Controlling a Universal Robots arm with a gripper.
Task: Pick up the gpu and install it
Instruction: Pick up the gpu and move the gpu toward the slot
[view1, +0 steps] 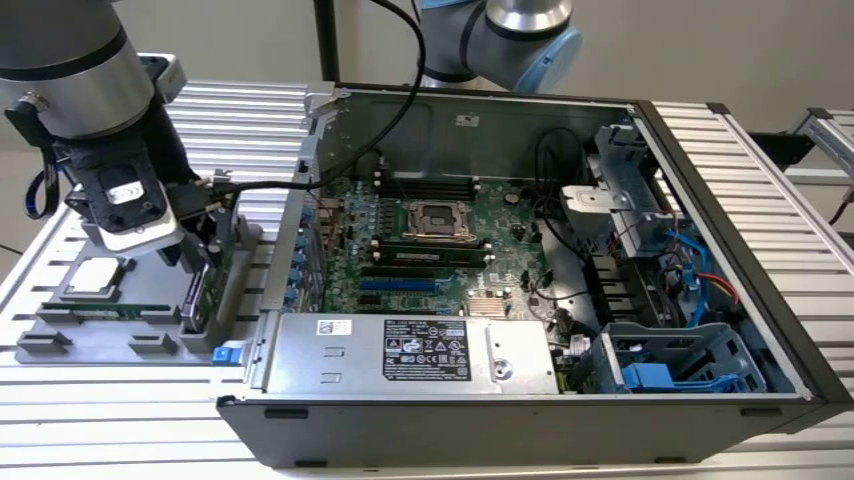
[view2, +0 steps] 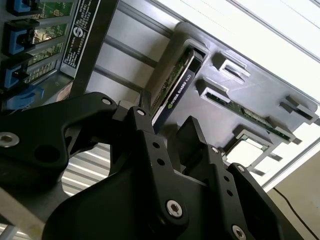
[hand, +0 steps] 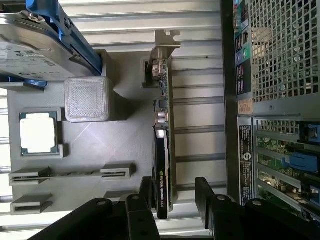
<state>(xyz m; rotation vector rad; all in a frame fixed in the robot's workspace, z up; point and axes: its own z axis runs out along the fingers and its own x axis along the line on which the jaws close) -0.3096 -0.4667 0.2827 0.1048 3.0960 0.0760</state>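
The gpu (hand: 162, 150) stands on edge in a slot of the grey parts tray (hand: 115, 140). It shows a black shroud, a green board edge and a silver end bracket. In both wrist views my gripper (hand: 175, 195) is open, with one black finger on each side of the card's end away from the bracket. There is a clear gap to one finger. The second wrist view has the gpu (view2: 176, 85) running away from between the fingertips of the gripper (view2: 167, 120). From the exterior view, the gripper (view1: 198, 255) hangs low over the tray (view1: 80, 345) at that view's left, above the gpu (view1: 200, 298).
On the tray also lie a silver hard drive with blue rails (hand: 35, 45), a processor chip (hand: 39, 131), a RAM stick (hand: 70, 174) and a grey block (hand: 87, 99). The open computer case (view1: 721, 200), with its motherboard (view1: 427, 240), stands close beside the tray.
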